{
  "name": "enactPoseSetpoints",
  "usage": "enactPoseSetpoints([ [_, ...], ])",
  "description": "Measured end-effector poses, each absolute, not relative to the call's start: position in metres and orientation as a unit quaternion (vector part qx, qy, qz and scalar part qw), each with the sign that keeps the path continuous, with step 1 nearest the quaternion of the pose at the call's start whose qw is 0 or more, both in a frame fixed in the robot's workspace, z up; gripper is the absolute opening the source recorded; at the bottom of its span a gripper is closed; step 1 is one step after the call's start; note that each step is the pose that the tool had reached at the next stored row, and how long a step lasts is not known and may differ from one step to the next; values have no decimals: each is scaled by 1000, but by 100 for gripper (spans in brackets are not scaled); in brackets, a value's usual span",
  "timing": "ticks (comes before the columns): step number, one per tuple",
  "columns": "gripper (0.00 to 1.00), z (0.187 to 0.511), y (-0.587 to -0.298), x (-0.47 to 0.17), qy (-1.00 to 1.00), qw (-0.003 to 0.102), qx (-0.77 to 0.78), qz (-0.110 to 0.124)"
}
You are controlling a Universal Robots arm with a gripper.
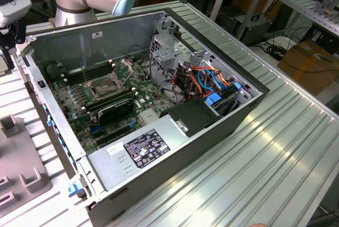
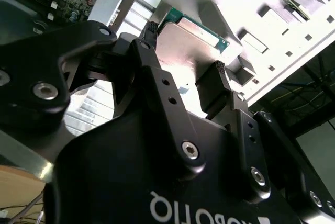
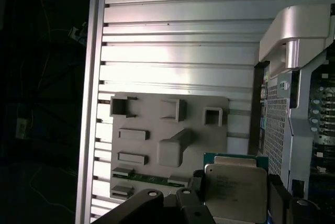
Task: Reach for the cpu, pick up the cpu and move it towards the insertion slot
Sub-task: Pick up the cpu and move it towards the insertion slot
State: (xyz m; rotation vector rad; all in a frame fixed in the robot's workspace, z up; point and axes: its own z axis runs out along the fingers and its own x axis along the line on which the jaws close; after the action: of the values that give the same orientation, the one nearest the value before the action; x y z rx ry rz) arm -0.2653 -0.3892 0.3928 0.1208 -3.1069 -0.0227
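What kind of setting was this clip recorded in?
Most likely a robotics lab or assembly workbench: an open computer case sits on a ribbed aluminium table, with cardboard boxes and cables on the floor behind it.

- a black label [image 1: 146,149] with white print and small symbols is sitting on the silver power supply [image 1: 159,131] in the exterior view; its lines are coming out too fine to read.
- a small white sticker [image 1: 96,34] is showing on the inner back wall of the computer case [image 1: 79,46]; no characters are making themselves out.
- white lettering [image 2: 180,211] is running upside down across the black body of the gripper [image 2: 184,50] in the second wrist view, cut off by the edge.
- faint rows of engraved print are lying on the metal lid of the cpu [image 3: 235,192] in the first wrist view, too dim to read.
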Motion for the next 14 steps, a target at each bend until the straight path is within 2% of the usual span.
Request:
enactPoseSetpoints([
  [14, 55, 392, -386, -232, -999, 16, 39, -7],
])
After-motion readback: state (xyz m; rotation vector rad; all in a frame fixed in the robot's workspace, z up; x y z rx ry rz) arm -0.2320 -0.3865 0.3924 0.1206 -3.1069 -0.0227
